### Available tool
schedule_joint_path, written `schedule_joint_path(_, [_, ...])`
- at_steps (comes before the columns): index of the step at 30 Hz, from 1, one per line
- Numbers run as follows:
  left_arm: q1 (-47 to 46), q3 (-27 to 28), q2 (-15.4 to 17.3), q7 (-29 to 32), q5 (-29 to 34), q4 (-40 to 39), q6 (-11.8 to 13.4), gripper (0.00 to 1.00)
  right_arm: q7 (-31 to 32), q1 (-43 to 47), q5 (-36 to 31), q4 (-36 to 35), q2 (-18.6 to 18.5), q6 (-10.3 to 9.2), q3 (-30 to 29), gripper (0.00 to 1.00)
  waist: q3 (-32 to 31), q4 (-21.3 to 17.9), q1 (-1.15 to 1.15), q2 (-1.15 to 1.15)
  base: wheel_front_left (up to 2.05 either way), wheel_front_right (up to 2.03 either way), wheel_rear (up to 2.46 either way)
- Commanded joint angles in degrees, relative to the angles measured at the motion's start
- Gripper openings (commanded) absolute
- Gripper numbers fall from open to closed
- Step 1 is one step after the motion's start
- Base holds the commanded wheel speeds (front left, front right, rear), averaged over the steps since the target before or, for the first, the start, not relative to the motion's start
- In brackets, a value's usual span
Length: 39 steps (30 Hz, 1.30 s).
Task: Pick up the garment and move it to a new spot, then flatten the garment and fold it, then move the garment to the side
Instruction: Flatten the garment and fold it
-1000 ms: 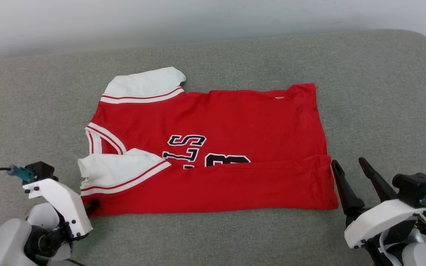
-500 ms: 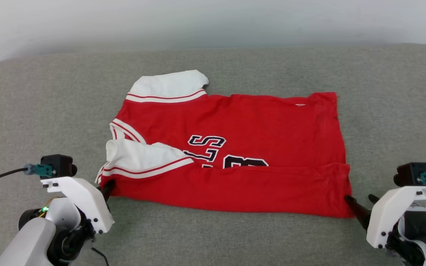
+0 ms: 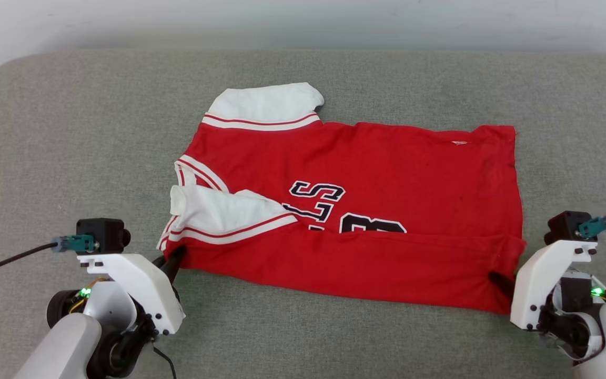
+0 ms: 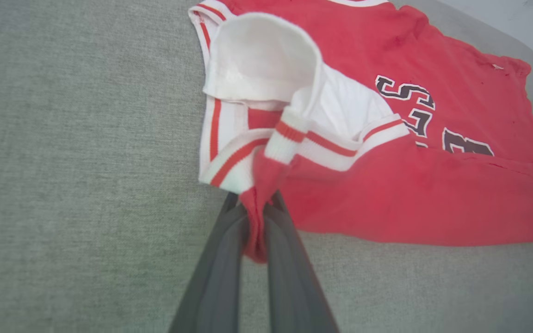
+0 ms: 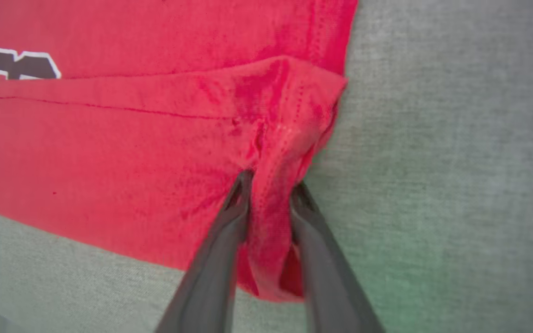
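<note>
You have bare grey cushion (image 3: 71, 137) left, right and beyond the garment (image 3: 387, 173), lying low across the middle.

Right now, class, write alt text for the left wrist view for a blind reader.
Two long dark fingers pinch a bunched corner of a red jersey T-shirt with white, red-striped sleeves, which lies partly folded on a grey fabric cushion.

Pinches a thin fold of the garment (image 3: 376, 163) in the left pincer (image 4: 253, 206), with both dark fingers (image 4: 220, 268) nearly pressed together. Clamps a thicker bunch in the right pincer (image 5: 271, 185), spread slightly wider. Reaches in low from the two lower corners, with white wrist housings (image 3: 140, 284) tilted inward and pale forearms (image 3: 56, 347) behind.
</note>
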Motion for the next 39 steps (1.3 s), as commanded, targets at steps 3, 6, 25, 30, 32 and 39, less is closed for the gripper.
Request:
schedule_joint_path(3, [1.2, -0.05, -0.01, -0.87, 0.32, -0.24, 0.52, 0.0, -0.03, 1.03, 0.68, 2.33, 0.74, 0.01, 2.19, 0.0, -1.01, -0.23, 0.0, 0.0, 0.0, 0.0, 0.0])
schedule_joint_path(6, [2.55, 0.31, -0.08, -1.6, -0.02, -0.79, 0.89, 0.0, -1.14, 0.26, 1.08, 0.99, -0.41, 0.01, 2.88, 0.0, -2.47, -0.58, 0.0, 0.0, 0.0, 0.0, 0.0])
schedule_joint_path(25, [17.21, 0.87, 1.82, -2.0, -1.4, -7.53, 7.22, 0.0, 2.65, 10.75, 3.04, -7.54, -2.87, 0.0, 3.15, 0.0, -13.52, 0.56, 0.0, 0.0, 0.0, 0.0, 0.0])
schedule_joint_path(30, [17.07, 0.38, -0.94, -3.16, -2.25, -3.19, 7.5, 1.0, 0.3, 13.56, 2.16, -7.12, -2.03, 0.0, 2.83, 1.0, -13.16, 0.34, 0.0, 0.0, 0.0, 0.0, 0.0])
schedule_joint_path(32, [16.48, 0.27, -1.74, -3.69, -2.52, -1.17, 6.92, 1.0, -2.78, 14.02, 1.65, -6.84, -1.89, 0.0, 3.16, 1.0, -13.21, -0.18, 0.0, 0.0, 0.0, 0.0, 0.0])
schedule_joint_path(39, [13.09, 1.63, -1.13, -8.65, -0.31, 0.29, 4.73, 1.0, -20.37, 12.54, -0.47, -9.08, -1.12, 0.0, 2.86, 1.0, -13.79, -2.77, 0.0, 0.0, 0.0, 0.0, 0.0])
